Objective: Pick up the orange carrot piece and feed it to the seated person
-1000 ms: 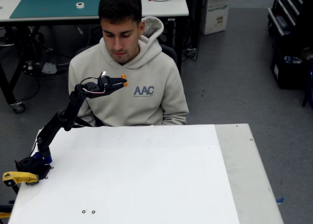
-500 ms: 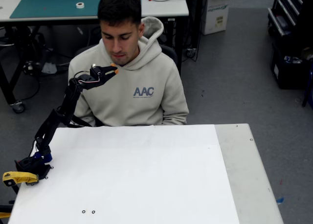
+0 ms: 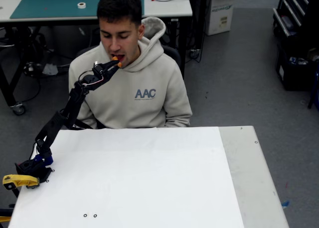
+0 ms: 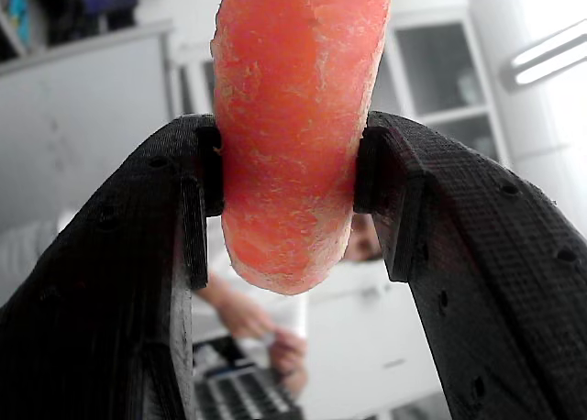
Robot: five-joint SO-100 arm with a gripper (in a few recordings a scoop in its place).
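Observation:
The seated person (image 3: 142, 83) in a beige hoodie sits behind the white table, mouth open. My black gripper (image 3: 115, 63) is raised to that mouth, shut on the orange carrot piece (image 3: 116, 61), whose tip is at the lips. In the wrist view the carrot piece (image 4: 292, 136) is clamped between both black fingers (image 4: 119, 255), sticking out past them.
The white table (image 3: 149, 178) lies below, with the arm's base and a yellow clamp (image 3: 19, 180) at its left edge. Behind the person stands a bench with a green mat (image 3: 55, 4). Grey floor lies to the right.
The gripper with the carrot moved to the person's mouth. The person lifted the head slightly and opened the mouth.

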